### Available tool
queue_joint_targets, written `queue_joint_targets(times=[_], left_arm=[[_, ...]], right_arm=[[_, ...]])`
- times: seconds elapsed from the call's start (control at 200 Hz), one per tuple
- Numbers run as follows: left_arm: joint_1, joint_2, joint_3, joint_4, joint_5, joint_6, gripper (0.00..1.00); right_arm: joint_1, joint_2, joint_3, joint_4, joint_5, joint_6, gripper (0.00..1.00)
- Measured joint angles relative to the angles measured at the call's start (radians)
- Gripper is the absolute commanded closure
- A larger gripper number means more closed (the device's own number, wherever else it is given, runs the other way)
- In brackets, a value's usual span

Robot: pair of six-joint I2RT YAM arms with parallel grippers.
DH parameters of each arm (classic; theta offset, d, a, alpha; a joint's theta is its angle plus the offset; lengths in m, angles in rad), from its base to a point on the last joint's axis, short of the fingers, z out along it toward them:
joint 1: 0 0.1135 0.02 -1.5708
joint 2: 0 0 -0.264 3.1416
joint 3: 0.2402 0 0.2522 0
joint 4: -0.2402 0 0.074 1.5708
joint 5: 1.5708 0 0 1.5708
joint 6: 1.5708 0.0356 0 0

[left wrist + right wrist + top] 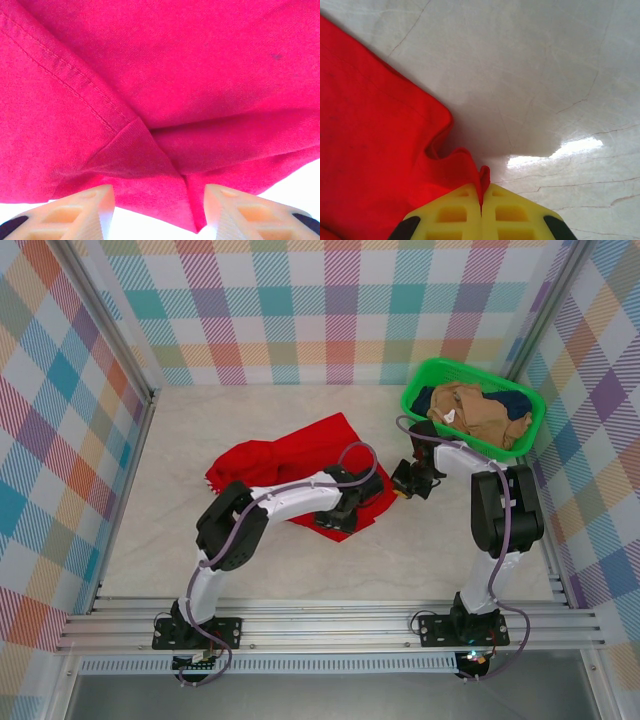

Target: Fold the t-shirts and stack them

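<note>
Pale tabletop (545, 75), right hand (481, 192) pinched shut on red t-shirt (370, 140) edge, left hand (159, 192) half-open astride a fold, overhead green basket (412, 398) beyond right hand

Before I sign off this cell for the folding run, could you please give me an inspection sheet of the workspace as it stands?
Surface: pale veined table, no spill seen.
Job's things: red t-shirt rumpled mid-table; tan t-shirt and navy t-shirt heaped in the green basket at far right.
Clutter: nothing seen.
Grippers: left gripper open, close over the red cloth by a stitched hem; right gripper shut on the red shirt's right edge.
Cables: purple cables loop off both arms, none seen caught.
Surroundings: checked walls, metal rail at the near edge.
</note>
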Motion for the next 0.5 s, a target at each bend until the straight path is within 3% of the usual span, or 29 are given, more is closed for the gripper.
queue_joint_targets(times=[0.1, 0.365, 0.5], left_arm=[[0.000, 0.000, -0.014, 0.008, 0.014, -0.013, 0.59], [0.000, 0.003, -0.066, 0.015, -0.028, -0.025, 1.00], [0.005, -0.042, -0.137, 0.018, -0.080, -0.034, 1.00]], right_arm=[[-0.002, 0.000, 0.000, 0.000, -0.002, 0.000, 1.00], [-0.003, 0.000, 0.000, 0.000, -0.003, 0.000, 1.00], [-0.004, 0.000, 0.000, 0.000, -0.001, 0.000, 1.00]])
